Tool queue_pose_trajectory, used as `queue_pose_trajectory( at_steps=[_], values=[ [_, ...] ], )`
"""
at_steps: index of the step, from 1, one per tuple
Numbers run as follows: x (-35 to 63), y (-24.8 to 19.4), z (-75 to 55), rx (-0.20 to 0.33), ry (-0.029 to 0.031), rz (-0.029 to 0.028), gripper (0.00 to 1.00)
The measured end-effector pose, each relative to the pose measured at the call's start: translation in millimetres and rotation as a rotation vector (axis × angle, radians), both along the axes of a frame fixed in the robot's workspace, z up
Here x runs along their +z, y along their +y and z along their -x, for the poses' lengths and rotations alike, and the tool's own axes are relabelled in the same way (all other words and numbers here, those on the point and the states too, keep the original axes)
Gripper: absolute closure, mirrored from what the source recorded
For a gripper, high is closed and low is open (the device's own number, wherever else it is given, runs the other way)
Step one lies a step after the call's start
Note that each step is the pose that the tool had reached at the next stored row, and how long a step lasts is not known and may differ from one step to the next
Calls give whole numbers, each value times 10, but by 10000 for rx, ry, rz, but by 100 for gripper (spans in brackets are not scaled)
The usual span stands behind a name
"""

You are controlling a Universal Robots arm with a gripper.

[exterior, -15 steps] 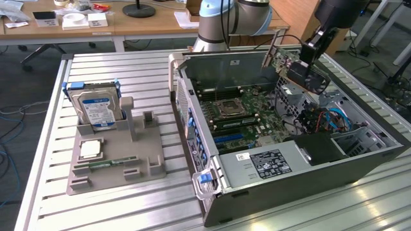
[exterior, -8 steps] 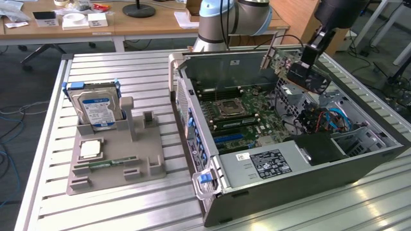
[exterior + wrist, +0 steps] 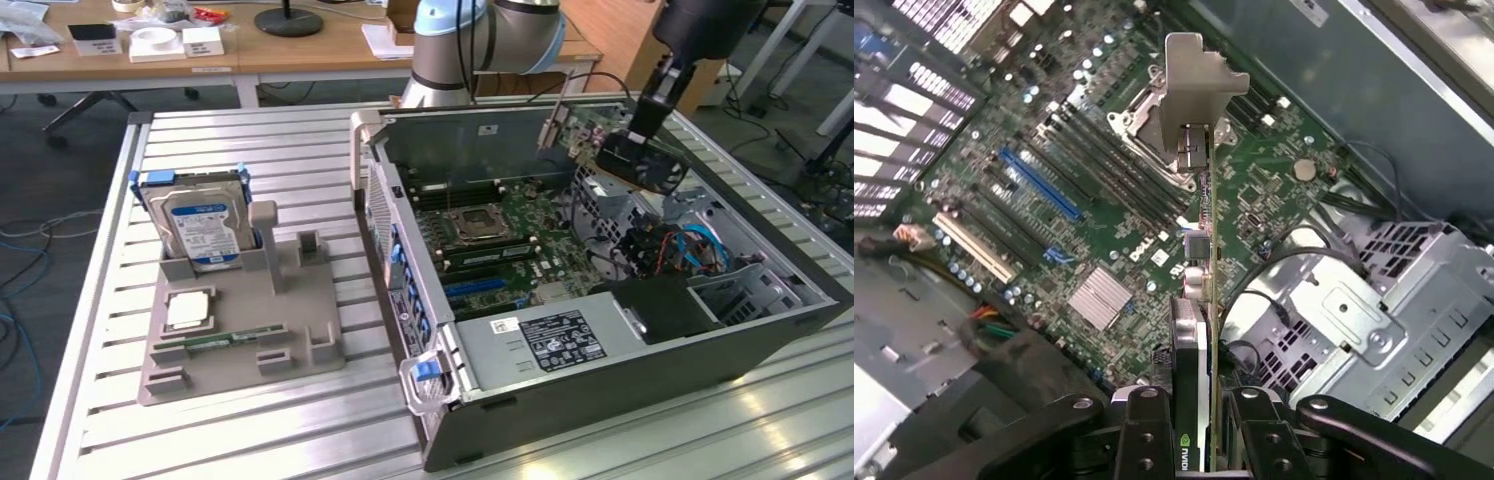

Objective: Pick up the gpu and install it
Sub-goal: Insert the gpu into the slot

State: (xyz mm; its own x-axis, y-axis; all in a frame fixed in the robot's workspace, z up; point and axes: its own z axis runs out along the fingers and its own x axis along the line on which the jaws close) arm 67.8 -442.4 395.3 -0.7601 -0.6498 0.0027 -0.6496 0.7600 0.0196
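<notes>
Black claw (image 3: 1199,440) grips the gpu (image 3: 1192,340), which juts edge-on from between its jaws, held above the motherboard (image 3: 1104,210) inside the open case (image 3: 601,400).

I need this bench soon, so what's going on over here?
A robot arm's end effector is clamped on the gpu, holding it edge-on above the motherboard inside the open computer case. The card is in the air, not yet seated in a slot. Beside the case, a hard drive stands upright on a gray fixture.
</notes>
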Motion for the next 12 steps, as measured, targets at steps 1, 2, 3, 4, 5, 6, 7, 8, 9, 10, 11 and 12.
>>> queue_pose_trajectory(
  at_steps=[1, 2, 3, 4, 5, 6, 7, 8, 9, 10, 11, 12],
  values=[
    [-1, 0, 1, 121, 0, 7, 73],
    [0, 0, 4, 216, 1, 18, 73],
    [-1, 0, 7, 277, 1, 28, 73],
    [0, 0, 6, 299, 1, 33, 73],
    [0, 0, 6, 300, 0, 33, 73],
    [0, 0, 6, 300, 0, 33, 73],
    [0, 0, 6, 300, 0, 33, 73],
    [0, 0, 6, 301, 0, 33, 73],
    [-1, 0, 6, 302, 0, 32, 73],
    [-1, 0, 6, 348, 0, 33, 73],
    [-1, 0, 6, 461, 0, 33, 73],
    [-1, 0, 6, 627, -1, 32, 73]
  ],
)
